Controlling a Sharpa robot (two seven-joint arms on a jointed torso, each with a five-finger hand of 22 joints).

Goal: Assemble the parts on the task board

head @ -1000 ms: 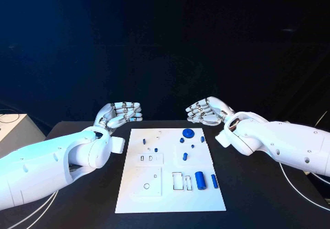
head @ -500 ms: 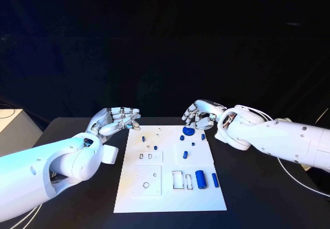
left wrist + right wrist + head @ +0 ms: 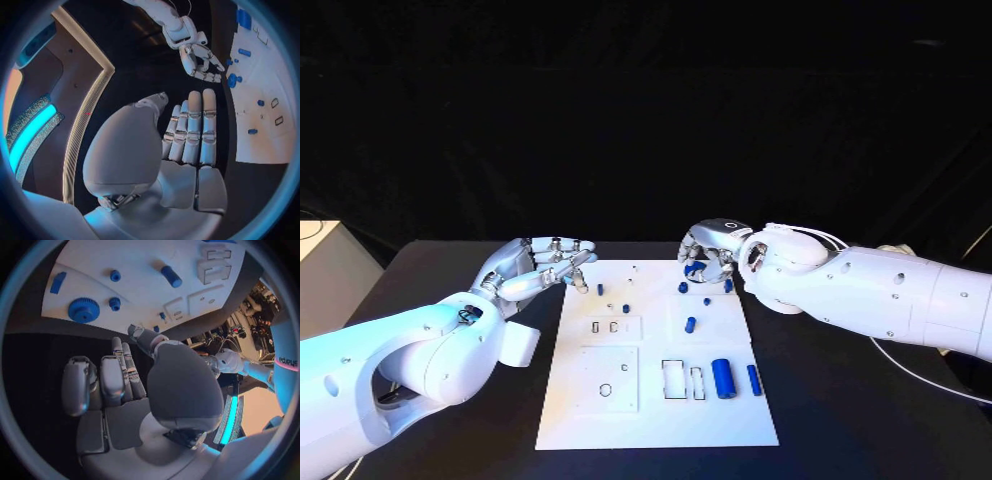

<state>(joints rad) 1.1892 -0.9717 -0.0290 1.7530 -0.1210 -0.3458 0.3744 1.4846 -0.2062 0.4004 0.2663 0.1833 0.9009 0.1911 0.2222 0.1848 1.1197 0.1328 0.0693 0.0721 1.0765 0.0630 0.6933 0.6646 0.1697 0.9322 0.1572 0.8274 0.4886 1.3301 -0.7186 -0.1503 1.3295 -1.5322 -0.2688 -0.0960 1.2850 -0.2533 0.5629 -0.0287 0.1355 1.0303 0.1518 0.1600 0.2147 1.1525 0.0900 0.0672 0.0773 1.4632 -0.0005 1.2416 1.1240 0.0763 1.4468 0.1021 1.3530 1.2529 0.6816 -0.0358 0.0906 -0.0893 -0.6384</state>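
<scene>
White and flat, the task board [image 3: 646, 400] lies mid-surface on the black surface [image 3: 848, 420], blue parts scattered over it — a gear [image 3: 83, 309] at its far edge, a large cylinder [image 3: 723, 377] nearer the robot. The right hand [image 3: 707, 250] hovers above the gear, fingers [image 3: 103, 377] loosely curled and holding nothing. The left hand [image 3: 538, 264] hangs at the board's far left corner — fingers [image 3: 195, 125] straight, close together, empty.

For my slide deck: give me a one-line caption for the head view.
Both hands, left hand and right hand, hover empty at the far end of the white task board with blue parts.
</scene>
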